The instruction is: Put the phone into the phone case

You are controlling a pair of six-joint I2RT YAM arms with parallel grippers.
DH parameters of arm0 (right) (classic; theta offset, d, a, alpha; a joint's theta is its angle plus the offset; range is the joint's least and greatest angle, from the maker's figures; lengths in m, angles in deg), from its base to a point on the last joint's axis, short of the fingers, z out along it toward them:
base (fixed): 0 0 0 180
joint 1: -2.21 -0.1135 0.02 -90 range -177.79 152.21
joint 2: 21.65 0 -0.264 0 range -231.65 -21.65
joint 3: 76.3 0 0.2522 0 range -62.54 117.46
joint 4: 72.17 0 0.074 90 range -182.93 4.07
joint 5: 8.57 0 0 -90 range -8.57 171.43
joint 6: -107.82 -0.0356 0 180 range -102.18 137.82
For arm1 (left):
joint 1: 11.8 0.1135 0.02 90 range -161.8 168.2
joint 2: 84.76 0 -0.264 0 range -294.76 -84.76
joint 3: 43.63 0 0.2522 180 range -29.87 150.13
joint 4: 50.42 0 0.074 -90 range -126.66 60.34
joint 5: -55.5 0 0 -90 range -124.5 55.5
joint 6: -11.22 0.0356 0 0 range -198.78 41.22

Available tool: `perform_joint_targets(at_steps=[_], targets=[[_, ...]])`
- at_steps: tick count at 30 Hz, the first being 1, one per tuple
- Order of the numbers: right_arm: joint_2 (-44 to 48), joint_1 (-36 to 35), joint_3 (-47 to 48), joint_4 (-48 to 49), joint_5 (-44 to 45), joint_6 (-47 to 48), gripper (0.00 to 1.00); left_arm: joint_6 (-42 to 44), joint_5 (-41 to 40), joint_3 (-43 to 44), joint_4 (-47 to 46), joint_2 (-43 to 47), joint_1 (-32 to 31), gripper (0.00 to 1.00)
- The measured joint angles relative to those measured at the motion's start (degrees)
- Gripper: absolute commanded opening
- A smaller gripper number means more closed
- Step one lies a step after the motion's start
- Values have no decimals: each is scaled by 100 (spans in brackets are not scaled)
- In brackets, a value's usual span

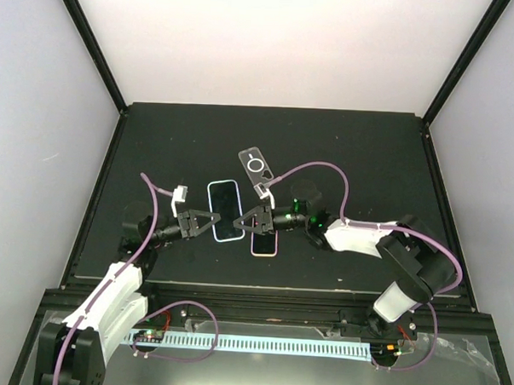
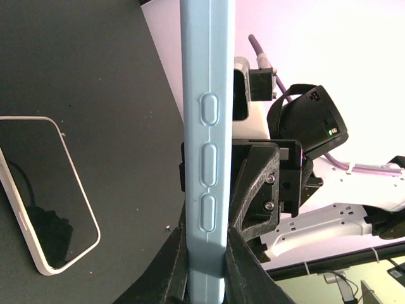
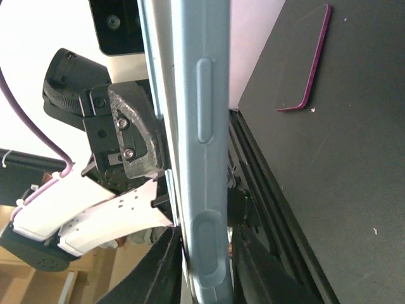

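A light blue phone case [image 1: 225, 210] with a dark screen showing in it hangs flat well above the black table, held from the left side. My left gripper [image 1: 210, 223] is shut on its left long edge. In the left wrist view that edge [image 2: 207, 126], with its button bumps, runs up between my fingers [image 2: 205, 253]. My right gripper [image 1: 245, 219] is closing on the right long edge [image 3: 205, 126], where a thin pale layer lies against the case [image 3: 205, 266]. A pink-rimmed phone [image 1: 264, 242] lies screen up on the table under my right gripper and shows in the left wrist view [image 2: 44, 190].
A clear case [image 1: 256, 167] with a round ring lies on the table behind the grippers. A flat slab with a magenta edge [image 3: 304, 60] lies on the table in the right wrist view. The black table rim [image 1: 270, 288] runs along the front.
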Motion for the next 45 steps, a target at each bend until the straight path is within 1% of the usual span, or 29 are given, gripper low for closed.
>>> perform_joint_targets(at_steps=[2, 4, 6, 8, 11, 12, 13, 16, 18, 19, 20, 21, 24, 29, 35, 38, 45], targets=[[31, 0, -59, 98, -35, -55, 17, 50, -4, 2, 44, 2, 0, 2], [33, 0, -109, 221, -72, -90, 9, 96, -4, 7, 120, 33, 0, 2], [33, -11, -164, 398, -157, -164, 4, 136, -20, 9, 236, 83, 0, 1], [33, -15, -225, 577, -190, -267, 2, 229, -9, 96, 468, 125, -9, 2], [33, -15, -282, 802, -188, -393, 2, 533, -20, 321, 911, 149, -33, 2], [33, -15, -289, 868, -184, -431, 3, 627, -17, 391, 1047, 149, -33, 2], [33, -15, -291, 898, -181, -450, 6, 719, -20, 461, 1189, 151, -33, 2], [46, -15, -293, 890, -179, -446, 19, 874, -15, 562, 1451, 197, -33, 2], [103, -24, -293, 717, -140, -411, 28, 951, 9, 573, 1532, 243, -35, 2], [149, -33, -286, 538, -103, -361, 34, 1038, 17, 575, 1550, 264, -39, 2], [199, -31, -284, 393, -85, -321, 38, 1113, 17, 575, 1587, 289, -35, 2], [286, -26, -271, 186, -39, -223, 44, 1158, 2, 575, 1613, 295, -35, 2], [584, -22, -168, -374, 94, 66, 54, 1191, 33, 575, 1637, 295, -33, 2], [1012, -17, 186, -1244, 439, 573, 70, 1180, 315, 577, 1567, 293, -33, 2], [1134, 74, 544, -1923, 887, 903, 71, 1156, 645, 577, 1556, 293, -44, 2], [1167, 149, 623, -2144, 1045, 981, 70, 1137, 772, 577, 1541, 293, -72, 1], [1172, 179, 962, -2422, 1189, 1158, 58, 1137, 1005, 577, 1526, 284, -151, 1]])
